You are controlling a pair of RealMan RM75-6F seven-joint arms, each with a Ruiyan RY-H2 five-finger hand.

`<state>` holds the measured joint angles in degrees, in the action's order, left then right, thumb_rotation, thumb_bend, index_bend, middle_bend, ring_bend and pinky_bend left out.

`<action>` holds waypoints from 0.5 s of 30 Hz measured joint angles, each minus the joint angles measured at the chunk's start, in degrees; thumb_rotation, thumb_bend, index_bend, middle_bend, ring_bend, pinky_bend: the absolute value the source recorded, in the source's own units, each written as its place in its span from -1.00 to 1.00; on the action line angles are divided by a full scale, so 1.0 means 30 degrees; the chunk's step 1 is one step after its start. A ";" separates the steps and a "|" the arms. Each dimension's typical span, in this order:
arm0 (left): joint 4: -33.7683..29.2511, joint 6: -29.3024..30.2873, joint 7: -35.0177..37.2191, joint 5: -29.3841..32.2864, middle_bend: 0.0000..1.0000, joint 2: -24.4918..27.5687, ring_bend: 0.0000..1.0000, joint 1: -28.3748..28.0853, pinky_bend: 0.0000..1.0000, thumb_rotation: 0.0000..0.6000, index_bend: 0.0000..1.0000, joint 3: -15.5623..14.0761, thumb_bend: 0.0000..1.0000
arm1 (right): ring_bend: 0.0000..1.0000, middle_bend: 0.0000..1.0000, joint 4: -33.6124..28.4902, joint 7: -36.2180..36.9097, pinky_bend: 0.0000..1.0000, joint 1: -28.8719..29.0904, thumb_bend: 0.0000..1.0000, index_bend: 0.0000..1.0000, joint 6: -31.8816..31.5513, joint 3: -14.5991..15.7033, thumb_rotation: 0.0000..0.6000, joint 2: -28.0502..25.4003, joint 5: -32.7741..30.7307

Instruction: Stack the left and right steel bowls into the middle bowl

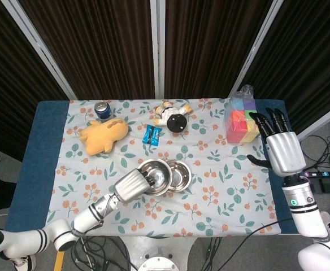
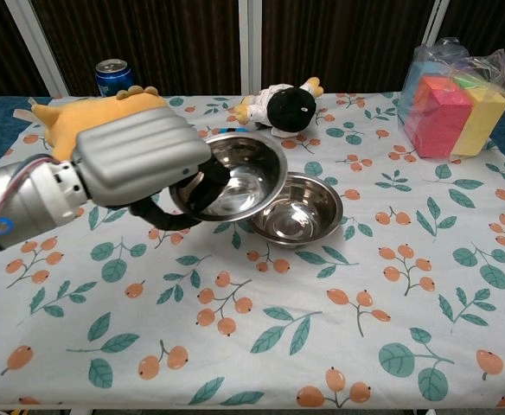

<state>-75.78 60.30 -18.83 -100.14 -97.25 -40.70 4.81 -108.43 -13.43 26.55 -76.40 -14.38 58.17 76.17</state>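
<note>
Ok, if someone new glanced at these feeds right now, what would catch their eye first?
Probably the left hand near the table's middle, holding a steel bowl tilted in the air, overlapping the near-left edge of the middle bowl. Next, the right hand, open and raised at the table's right edge beside the bag of colored blocks. Behind the bowls lies a yellow plush toy.
</note>
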 measured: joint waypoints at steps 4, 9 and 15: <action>0.1138 -0.0731 0.0204 0.0506 0.40 -0.1182 0.24 -0.1016 0.48 1.00 0.40 0.0594 -0.32 | -1.00 -0.69 -0.0201 0.0506 -1.00 -0.0449 -1.00 -0.83 -0.0331 -0.0050 1.00 -0.0718 0.0150; 0.2577 -0.1264 0.0575 0.0919 0.40 -0.2433 0.24 -0.1991 0.48 1.00 0.40 0.0929 -0.32 | -1.00 -0.69 0.0054 0.1378 -1.00 -0.0737 -1.00 -0.83 -0.0452 -0.0191 1.00 -0.1150 0.0111; 0.3466 -0.1321 0.1716 0.1202 -0.03 -0.3391 -0.18 -0.2418 0.13 1.00 -0.18 0.0692 -0.51 | -1.00 -0.70 0.0752 0.2141 -1.00 -0.0760 -1.00 -0.83 -0.0108 -0.0268 1.00 -0.1138 -0.0098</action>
<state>-65.38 56.34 -13.68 -96.54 -107.42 -47.95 6.89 -106.17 -7.01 24.27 -76.72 -15.18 54.75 75.87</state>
